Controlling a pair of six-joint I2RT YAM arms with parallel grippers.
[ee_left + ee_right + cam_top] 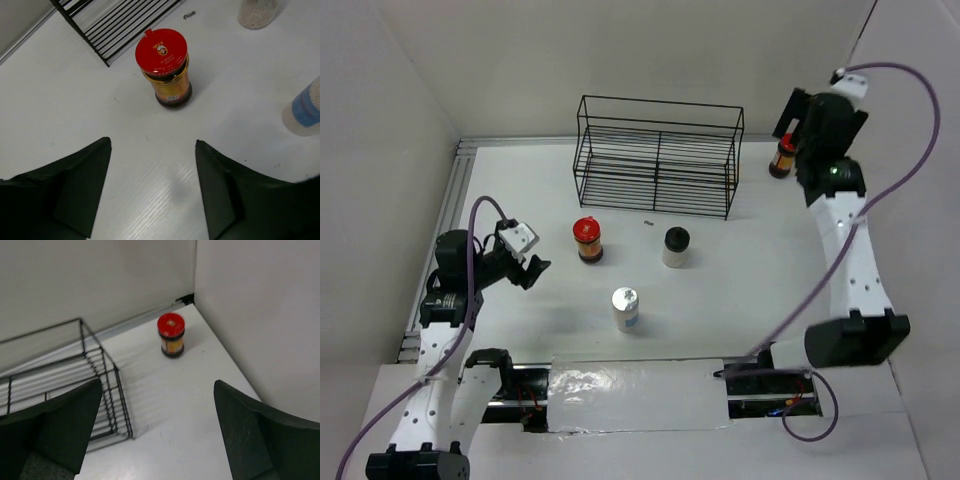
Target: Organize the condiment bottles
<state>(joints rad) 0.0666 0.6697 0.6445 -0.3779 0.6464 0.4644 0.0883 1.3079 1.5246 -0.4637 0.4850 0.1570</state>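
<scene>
While both grippers hang spread and empty, all four condiment bottles stand outside the wire rack.
Just ahead of the left gripper stands one red-lidded jar. The right gripper eyes the other red-lidded jar at the table's 2 o'clock corner. The black-capped bottle and silver-capped bottle wait mid-table. A finger clipping the wall could topple that jar.
</scene>
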